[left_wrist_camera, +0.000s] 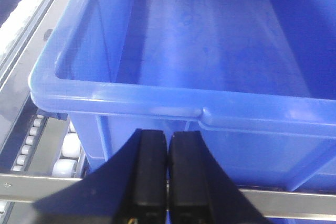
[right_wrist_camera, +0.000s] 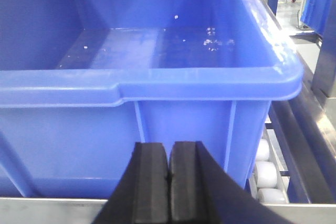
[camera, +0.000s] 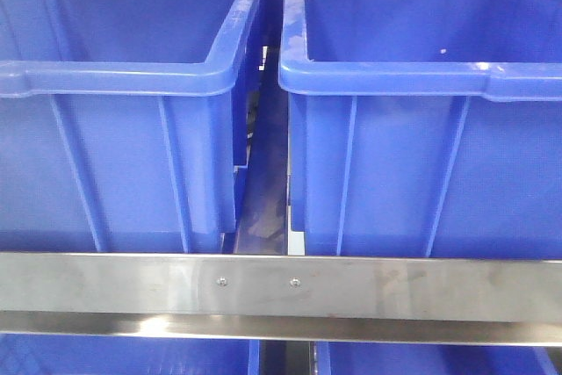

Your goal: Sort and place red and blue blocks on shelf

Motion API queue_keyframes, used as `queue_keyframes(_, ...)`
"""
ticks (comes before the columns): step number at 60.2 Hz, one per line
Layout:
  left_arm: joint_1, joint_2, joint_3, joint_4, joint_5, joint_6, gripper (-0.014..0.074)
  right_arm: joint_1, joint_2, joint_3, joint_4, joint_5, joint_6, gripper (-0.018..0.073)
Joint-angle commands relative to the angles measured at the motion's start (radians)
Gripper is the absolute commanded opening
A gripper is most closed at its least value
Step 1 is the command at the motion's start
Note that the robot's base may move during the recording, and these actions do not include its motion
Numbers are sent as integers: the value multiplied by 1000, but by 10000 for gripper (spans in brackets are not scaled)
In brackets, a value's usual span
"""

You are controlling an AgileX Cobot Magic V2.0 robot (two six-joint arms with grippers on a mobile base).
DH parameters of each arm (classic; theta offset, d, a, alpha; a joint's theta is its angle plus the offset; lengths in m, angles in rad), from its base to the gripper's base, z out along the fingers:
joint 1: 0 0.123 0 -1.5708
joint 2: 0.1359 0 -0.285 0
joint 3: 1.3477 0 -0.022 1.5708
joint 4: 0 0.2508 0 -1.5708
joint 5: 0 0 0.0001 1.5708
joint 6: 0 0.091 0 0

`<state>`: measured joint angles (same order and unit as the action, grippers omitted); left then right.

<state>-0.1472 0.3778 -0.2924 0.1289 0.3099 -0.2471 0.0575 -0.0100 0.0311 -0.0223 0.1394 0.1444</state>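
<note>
Both grippers closed, empty | left gripper [left_wrist_camera: 168,182], right gripper [right_wrist_camera: 169,182] facing shelf [camera: 281,287] bins [camera: 114,76]

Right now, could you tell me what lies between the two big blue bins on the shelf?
In the front view, only a narrow gap separates the left bin from the right bin, showing a shelf track; no block there.

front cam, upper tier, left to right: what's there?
Left blue bin → narrow gap showing the shelf → right blue bin. The steel front rail spans the full width below both.
</note>
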Motion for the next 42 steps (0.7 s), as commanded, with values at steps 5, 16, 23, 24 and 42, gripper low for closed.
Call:
queue_keyframes(5,-4,4,-32,-6,-81,-3,148,-5,-17,-1,-5,-94,-4,67)
queue_keyframes(16,-4,4,-32,-6,-81,-3,148,-5,-17,-1,-5,-94,-4,67)
queue_keyframes(23,-4,4,-32,-6,-81,-3,148,-5,-17,-1,-5,-94,-4,67)
queue_keyframes(24,-4,4,-32,-6,-81,-3,148,-5,-17,-1,-5,-94,-4,67)
queue_keyframes(42,-4,4,-32,-6,-81,-3,148,-5,-17,-1,-5,-94,-4,67)
